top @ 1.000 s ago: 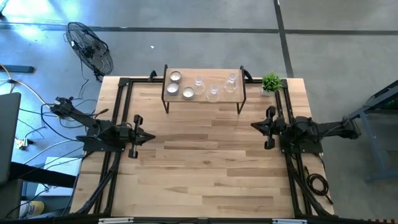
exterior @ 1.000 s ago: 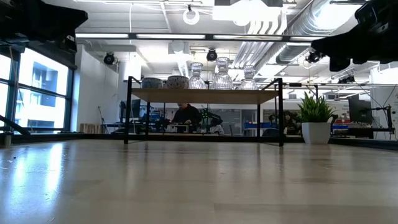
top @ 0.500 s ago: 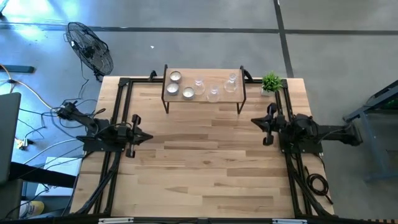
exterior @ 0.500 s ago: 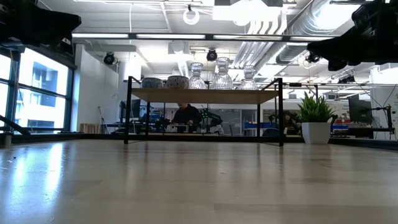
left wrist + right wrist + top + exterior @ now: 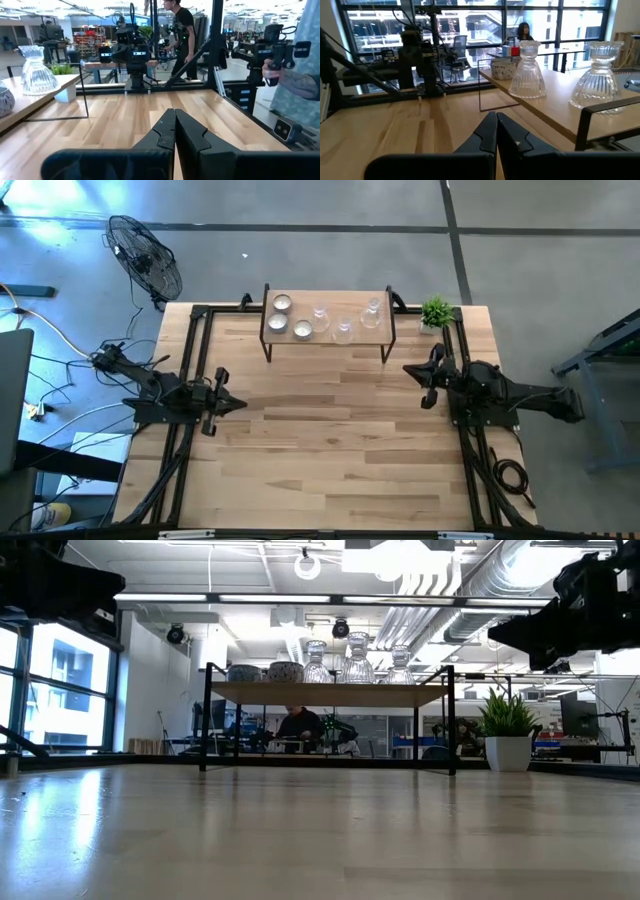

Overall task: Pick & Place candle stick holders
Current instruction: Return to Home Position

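So, all six holders (image 5: 320, 318) stand on the shelf (image 5: 350, 300) at the far edge of the desk (image 5: 330, 450): 3 cups (image 5: 282, 303) at its left end, 3 glass holders (image 5: 344, 330) from middle to right end. None is on the desk itself, so I judge the placing as done; only parking of the arms remains.

The left arm (image 5: 170, 395) is held raised at the desk's left side, the right arm (image 5: 480, 388) at its right side, both well apart from the shelf. The left jaws are pressed together and hold nothing; the right jaws the same.

What can go wrong, imo: the right arm is nearer to the shelf and to the plant (image 5: 435, 310). If it folds w/ a wide swing, it may knock a shelf leg or the plant. The glass holders probably tip easily, and the middle one stands near the front edge, so a shake may send it down.

Desk is smooth light wood planks w/ a black frame along both sides. Room is an open lab: concrete floor, a fan (image 5: 145, 258) beyond the left corner, big windows, pipes at the ceiling. One person (image 5: 300, 725) sits far behind the shelf; another person's arm (image 5: 300, 85) shows beside the desk frame, so ppl are close enough to mind.
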`<state>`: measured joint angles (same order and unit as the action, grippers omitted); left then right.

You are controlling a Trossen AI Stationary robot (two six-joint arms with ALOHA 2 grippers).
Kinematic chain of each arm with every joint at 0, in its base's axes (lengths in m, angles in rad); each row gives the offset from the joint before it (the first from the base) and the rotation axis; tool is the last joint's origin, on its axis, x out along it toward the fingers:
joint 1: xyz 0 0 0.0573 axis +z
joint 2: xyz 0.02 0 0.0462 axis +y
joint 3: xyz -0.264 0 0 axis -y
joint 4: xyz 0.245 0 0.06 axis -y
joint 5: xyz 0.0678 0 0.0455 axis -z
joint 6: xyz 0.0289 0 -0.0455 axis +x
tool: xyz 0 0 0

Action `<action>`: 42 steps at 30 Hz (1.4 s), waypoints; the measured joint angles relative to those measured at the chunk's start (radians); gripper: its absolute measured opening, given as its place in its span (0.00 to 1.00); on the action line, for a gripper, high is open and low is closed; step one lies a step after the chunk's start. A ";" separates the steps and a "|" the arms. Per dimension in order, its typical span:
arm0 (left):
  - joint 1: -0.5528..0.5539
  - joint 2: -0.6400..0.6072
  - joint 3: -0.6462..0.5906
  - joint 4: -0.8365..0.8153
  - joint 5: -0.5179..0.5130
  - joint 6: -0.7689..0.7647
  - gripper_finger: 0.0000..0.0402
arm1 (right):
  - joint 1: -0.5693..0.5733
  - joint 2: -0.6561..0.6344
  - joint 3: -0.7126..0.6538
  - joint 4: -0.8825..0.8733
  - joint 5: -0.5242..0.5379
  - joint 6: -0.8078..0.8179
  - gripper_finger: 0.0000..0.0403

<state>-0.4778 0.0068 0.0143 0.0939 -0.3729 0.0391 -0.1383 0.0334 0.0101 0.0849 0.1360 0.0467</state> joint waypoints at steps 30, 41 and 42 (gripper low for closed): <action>0.000 0.001 0.000 -0.039 -0.051 -0.063 0.00 | 0.001 0.006 0.000 -0.057 -0.084 0.024 0.01; 0.000 0.001 0.000 -0.039 -0.051 -0.070 0.00 | 0.001 0.006 0.000 -0.058 -0.084 0.024 0.01; 0.000 0.001 0.000 -0.039 -0.051 -0.070 0.00 | 0.001 0.006 0.000 -0.058 -0.084 0.024 0.02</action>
<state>-0.4778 0.0078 0.0144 0.0551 -0.4236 -0.0311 -0.1371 0.0391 0.0105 0.0273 0.0521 0.0708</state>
